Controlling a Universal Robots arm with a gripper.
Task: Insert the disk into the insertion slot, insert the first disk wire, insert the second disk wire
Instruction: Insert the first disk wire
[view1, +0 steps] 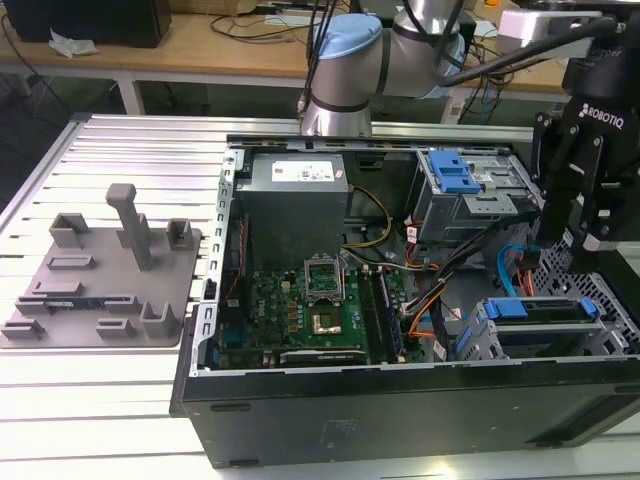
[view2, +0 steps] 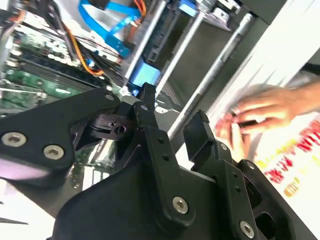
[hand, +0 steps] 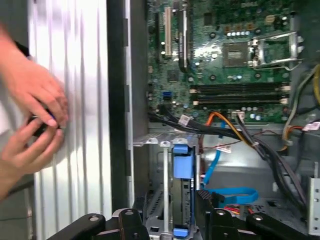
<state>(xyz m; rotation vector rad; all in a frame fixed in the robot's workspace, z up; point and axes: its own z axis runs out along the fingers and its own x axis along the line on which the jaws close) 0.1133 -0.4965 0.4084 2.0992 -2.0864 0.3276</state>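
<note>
Already the disk (view1: 545, 308) looks seated in the insertion slot (view1: 480, 335), the grey cage in the case's corner on the exterior view's right. Its visible edge there runs from nine to three o'clock. The tool (view1: 578, 250) hangs above it with its two fingers spread and nothing between them, so it is open and empty. In the exterior view the disk lies toward seven o'clock from the tool, near but not touching. In the first wrist view the disk's blue frame (hand: 181, 165) sits in line with the gap between the fingers (hand: 206, 200). A blue flat cable (view1: 503, 265) loops just beside the cage, at about ten o'clock from the disk; I cannot tell whether either wire is plugged in. A person's hands (hand: 30, 115) work on the bench (view1: 130, 150) outside the case (view1: 300, 420), well apart from the tool.
</note>
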